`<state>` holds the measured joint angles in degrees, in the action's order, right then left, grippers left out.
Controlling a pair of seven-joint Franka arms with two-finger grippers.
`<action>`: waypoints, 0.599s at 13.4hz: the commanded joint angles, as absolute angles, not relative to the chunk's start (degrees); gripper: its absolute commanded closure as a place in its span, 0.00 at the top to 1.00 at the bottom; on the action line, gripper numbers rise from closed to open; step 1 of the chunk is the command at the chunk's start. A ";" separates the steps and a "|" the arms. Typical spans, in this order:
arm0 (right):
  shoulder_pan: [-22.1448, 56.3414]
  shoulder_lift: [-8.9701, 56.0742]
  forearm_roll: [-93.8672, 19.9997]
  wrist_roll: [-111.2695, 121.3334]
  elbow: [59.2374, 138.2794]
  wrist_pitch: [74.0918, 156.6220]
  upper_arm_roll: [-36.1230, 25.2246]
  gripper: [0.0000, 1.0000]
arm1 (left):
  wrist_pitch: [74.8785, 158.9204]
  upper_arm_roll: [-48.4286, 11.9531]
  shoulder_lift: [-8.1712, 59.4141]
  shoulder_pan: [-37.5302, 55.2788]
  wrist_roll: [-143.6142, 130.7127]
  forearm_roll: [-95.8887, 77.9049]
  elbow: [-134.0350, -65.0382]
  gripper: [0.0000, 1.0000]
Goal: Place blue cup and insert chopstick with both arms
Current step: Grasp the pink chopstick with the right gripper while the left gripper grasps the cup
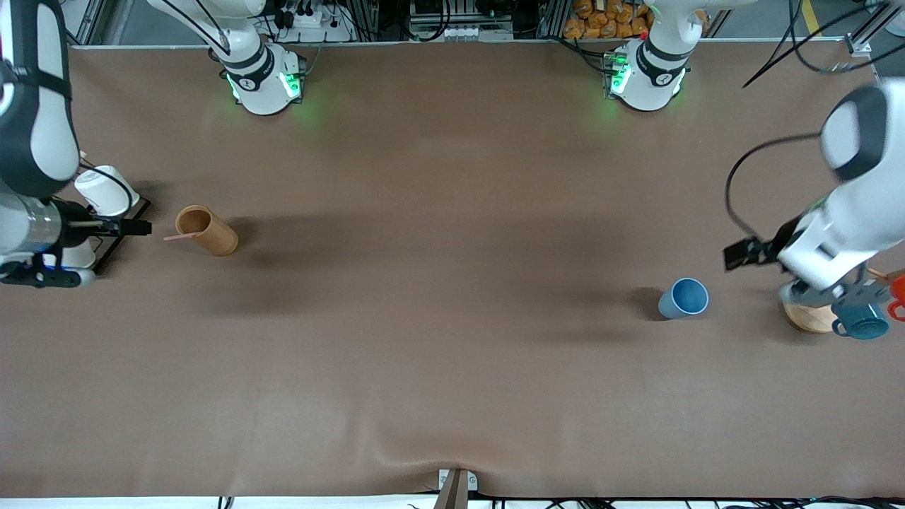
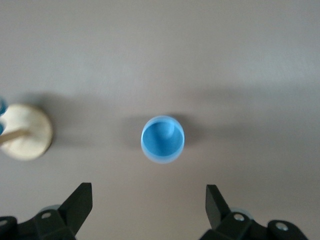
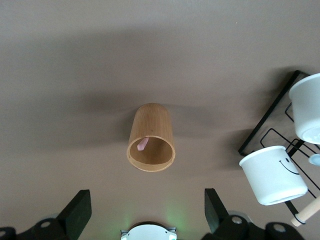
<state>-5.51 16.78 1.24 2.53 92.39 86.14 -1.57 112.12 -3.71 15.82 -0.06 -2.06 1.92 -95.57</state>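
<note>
The table (image 1: 438,339) was covered in plain brown cloth, a bit wrinkled at the front edge. The blue cup (image 1: 684,299) stood upright on it toward the left arm's end, near a round wooden rack base (image 1: 806,319). Toward the right arm's end stood a wooden cylinder (image 1: 206,230) with a pink chopstick (image 1: 177,237) poking out, beside a black wire rack (image 1: 113,240) of white mugs.

Most of the chopstick (image 1: 174,237) is hidden inside the wooden cylinder (image 1: 207,230); only a short pink end shows. The left arm (image 1: 841,226) covers part of the round wooden base (image 1: 808,318) and the teal mug (image 1: 862,319). The picture's edge cuts off a red mug (image 1: 898,291). The front view's edge also crops the right arm (image 1: 32,141).
</note>
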 commanded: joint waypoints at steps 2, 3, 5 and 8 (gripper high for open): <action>-6.50 20.03 -0.78 1.14 92.37 87.19 -1.05 0.87 | 128.73 -3.78 17.74 -0.70 -0.97 3.16 -106.06 1.00; -6.94 20.74 -1.57 1.06 92.37 87.10 -1.05 0.83 | 130.59 -3.78 19.32 -0.62 -0.18 3.95 -107.04 1.00; -6.94 21.97 -3.07 1.14 92.64 87.19 -1.05 0.67 | 133.06 -3.78 21.70 -0.88 -0.18 7.02 -107.49 1.00; -6.86 23.20 -3.08 1.14 92.64 87.89 -1.05 0.60 | 134.90 -3.95 24.43 -2.81 -0.09 7.21 -107.49 1.00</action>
<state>-5.86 22.76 -2.10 1.76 92.70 87.51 -1.73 133.09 -3.58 23.55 -1.03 -0.95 5.82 -107.24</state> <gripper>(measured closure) 0.388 0.000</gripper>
